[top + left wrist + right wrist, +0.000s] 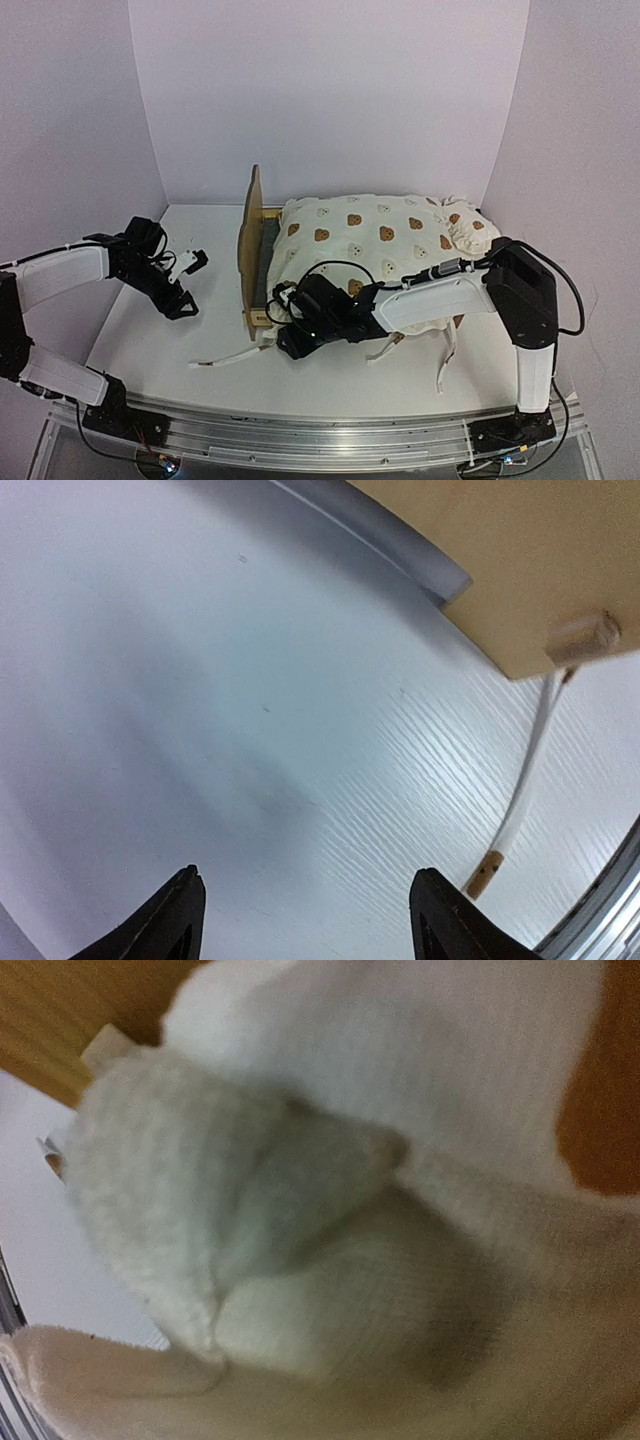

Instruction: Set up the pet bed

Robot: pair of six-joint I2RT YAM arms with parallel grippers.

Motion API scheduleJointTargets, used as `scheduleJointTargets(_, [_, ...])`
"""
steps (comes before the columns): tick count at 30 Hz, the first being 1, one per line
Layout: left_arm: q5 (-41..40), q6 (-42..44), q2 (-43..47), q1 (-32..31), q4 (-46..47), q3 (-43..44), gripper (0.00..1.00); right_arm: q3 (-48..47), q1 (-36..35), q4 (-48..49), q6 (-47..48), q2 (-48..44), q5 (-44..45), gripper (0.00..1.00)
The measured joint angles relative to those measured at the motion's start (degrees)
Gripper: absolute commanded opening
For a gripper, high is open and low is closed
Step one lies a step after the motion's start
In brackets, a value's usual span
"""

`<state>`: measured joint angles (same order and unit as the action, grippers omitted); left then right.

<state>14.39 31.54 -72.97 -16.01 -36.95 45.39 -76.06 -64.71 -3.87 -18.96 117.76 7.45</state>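
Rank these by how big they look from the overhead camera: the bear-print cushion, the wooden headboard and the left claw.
1. The bear-print cushion is by far the largest.
2. The wooden headboard comes next. It is seen almost edge-on, so it shows only as a tall thin sliver.
3. The left claw is the smallest.

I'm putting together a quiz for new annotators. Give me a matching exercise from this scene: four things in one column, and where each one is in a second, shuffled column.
Things:
1. left gripper
2. right gripper
3. bear-print cushion
4. tie string

Places:
A. lying over the pet bed
B. trailing on the table in front of the bed
C. at the cushion's near edge
D. open above bare table, left of the bed

Pairs: 1-D; 2-C; 3-A; 4-B
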Motion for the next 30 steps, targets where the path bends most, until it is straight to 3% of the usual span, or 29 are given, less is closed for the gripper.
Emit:
scheduleJointTargets(2, [0.50,1.86,1.29,-2.17,1.03,-3.62,0.76,-0.02,0.00,0.85,-0.46,0.83,1.02,0.17])
scheduleJointTargets(8, [2.18,7.51,5.60,-8.53,3.15,-10.81,0.84,-0.04,0.00,1.42,0.51,1.15,4.56,0.01])
scheduleJointTargets(20, [1.44,9.00,4.99,-22.05,9.18,-16.37,0.87,-8.40,2.32,-3.52,3.27,-3.37,3.05,0.00])
scheduleJointTargets(30, [-1.30,9.23,3.43,-24.90,16.23,-20.65,0.72,-12.13,6.21,-6.66,1.07,-3.16,2.63,0.02])
